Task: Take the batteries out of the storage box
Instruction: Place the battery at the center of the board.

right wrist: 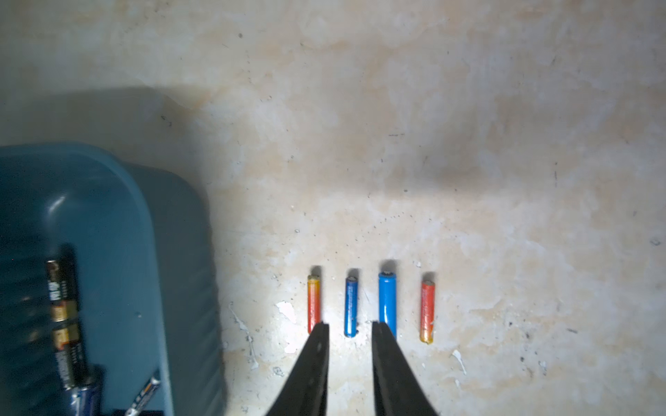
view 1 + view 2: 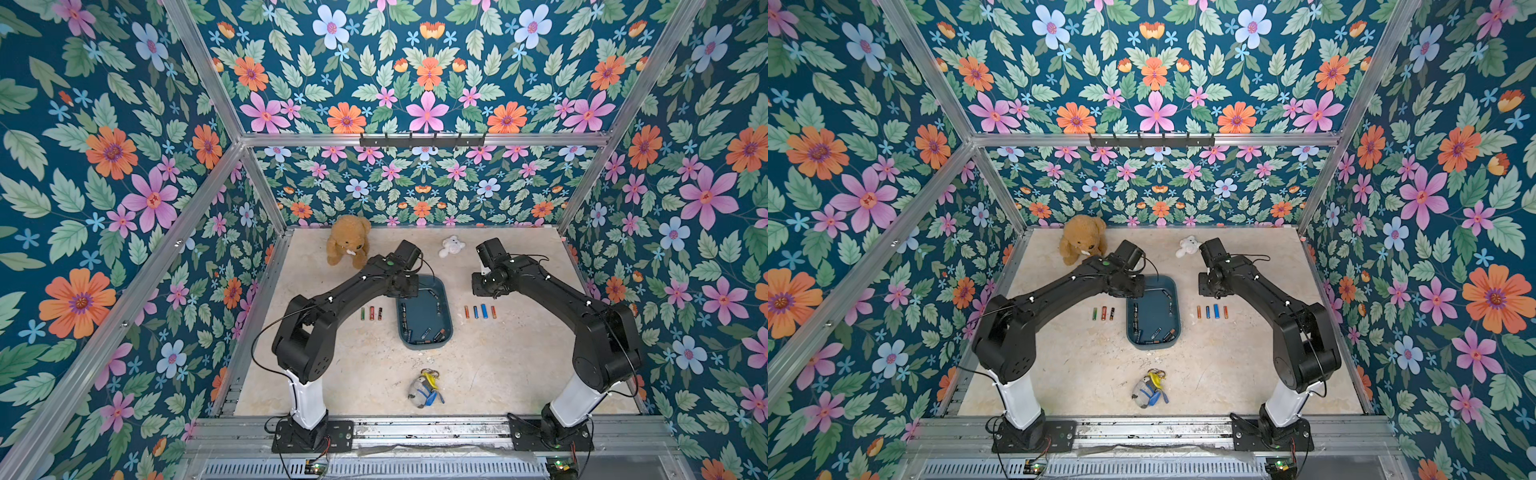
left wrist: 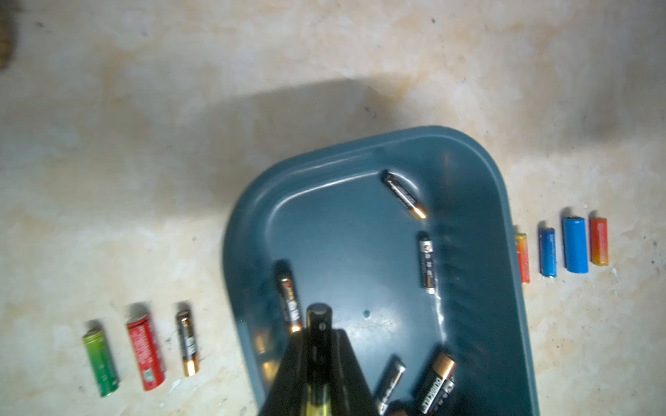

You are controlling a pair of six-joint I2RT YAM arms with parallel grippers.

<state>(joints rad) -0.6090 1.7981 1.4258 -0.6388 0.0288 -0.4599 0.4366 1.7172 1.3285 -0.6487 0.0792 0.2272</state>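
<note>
Nearest the arm bases, a small grey plush toy [image 2: 423, 390] with yellow and blue bits lies on the marbled table [image 2: 507, 365]. Beyond it, mid-table, sits the storage box [image 2: 420, 309], its long side running away from the bases. Loose batteries [image 2: 428, 335] are bunched at its near end, with a few more along its side walls. On the table left of the box lies a row of three cells [image 2: 371, 313]: green, red and black. On the right lies a row of four cells [image 2: 480, 311]: orange, blue, blue and orange-red. The left gripper [image 3: 319, 333] is over the box's far left part, clamped tight on a black battery [image 3: 318, 318] that pokes out between its fingers. The right gripper [image 1: 350, 326] hovers by the right-hand row with its jaws parted; in its wrist view the tips frame the slimmer blue cell [image 1: 351, 306]. Farthest back, a brown teddy bear [image 2: 348, 241] and a small white plush [image 2: 451, 246] sit near the rear wall
</note>
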